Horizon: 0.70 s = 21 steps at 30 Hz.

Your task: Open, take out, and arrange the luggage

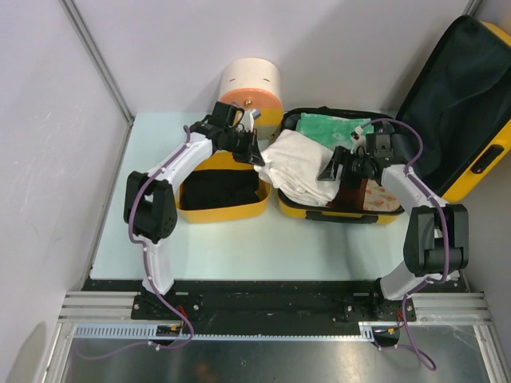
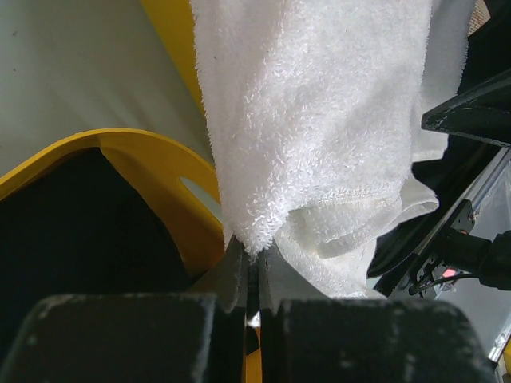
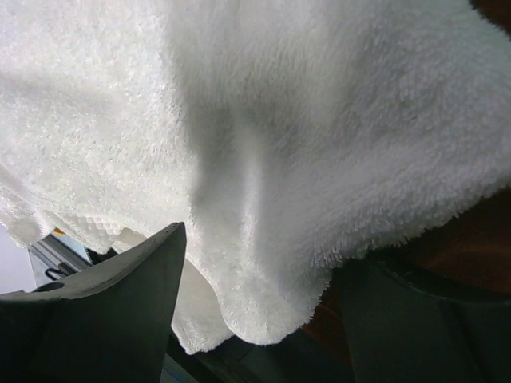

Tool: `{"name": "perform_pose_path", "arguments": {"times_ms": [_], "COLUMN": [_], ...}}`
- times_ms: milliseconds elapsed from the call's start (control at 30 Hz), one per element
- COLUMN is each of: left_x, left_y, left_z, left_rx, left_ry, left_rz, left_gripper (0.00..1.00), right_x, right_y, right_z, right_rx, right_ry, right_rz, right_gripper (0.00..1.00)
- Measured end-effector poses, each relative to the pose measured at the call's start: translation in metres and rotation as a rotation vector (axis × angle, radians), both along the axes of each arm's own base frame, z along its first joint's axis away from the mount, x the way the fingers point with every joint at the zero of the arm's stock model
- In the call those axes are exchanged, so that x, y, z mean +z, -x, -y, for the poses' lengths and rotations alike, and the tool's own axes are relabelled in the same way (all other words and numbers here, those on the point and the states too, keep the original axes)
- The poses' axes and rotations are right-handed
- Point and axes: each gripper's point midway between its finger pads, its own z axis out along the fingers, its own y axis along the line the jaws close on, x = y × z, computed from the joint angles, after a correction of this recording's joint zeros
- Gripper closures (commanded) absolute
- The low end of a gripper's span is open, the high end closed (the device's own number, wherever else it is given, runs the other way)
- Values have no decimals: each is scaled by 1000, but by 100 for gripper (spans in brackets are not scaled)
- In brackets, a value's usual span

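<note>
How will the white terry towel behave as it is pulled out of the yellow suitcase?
Probably floppy: the white terry towel drapes in folds from the shut left pincer. Likely light, held by one pinched corner. Its looped pile may drag on the yellow hard-shell suitcase rim rather than slide.

The towel (image 2: 319,120) is fluffy white terry cloth with a stitched hem. The suitcase (image 1: 501,132) has a glossy yellow hard shell and a matt dark fabric lining. The tub (image 2: 152,163) is smooth yellow plastic.
</note>
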Motion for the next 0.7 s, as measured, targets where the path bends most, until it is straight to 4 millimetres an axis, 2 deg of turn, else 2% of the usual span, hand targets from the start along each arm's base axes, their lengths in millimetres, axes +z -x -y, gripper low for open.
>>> {"name": "perform_pose_path", "arguments": {"times_ms": [200, 367, 400, 467, 500, 533, 567, 600, 633, 667, 700], "left_x": [0, 0, 0, -1, -1, -1, -1, -1, -1, -1, -2], "left_y": [0, 0, 0, 0, 0, 0, 0, 0, -1, -1, -1], "left_z": [0, 0, 0, 0, 0, 0, 0, 0, 0, 0, 0], "left_rx": [0, 0, 0, 0, 0, 0, 0, 0, -1, -1, 1], "left_ry": [0, 0, 0, 0, 0, 0, 0, -1, -2, -4, -4], "left_rz": [0, 0, 0, -1, -1, -1, -1, -1, 1, 2, 0], "left_gripper": [100, 100, 100, 99, 95, 89, 72, 67, 62, 53, 48], "right_x": [10, 10, 10, 7, 5, 3, 1, 0, 0, 1, 2], "right_y": [-4, -6, -7, -9, -10, -12, -13, -14, -14, -14, -15], "right_z": [10, 13, 13, 12, 11, 10, 9, 8, 6, 5, 4], "right_rx": [-44, -60, -62, -64, -64, -64, -65, -65, -66, -64, -63], "right_ry": [49, 65, 63, 59, 53, 47, 39, 32, 24, 18, 15], "right_rz": [47, 50, 51, 47, 44, 39, 33, 31, 28, 29, 34], "right_gripper": [23, 25, 26, 36, 40, 49, 55, 61, 71, 75, 78]}}
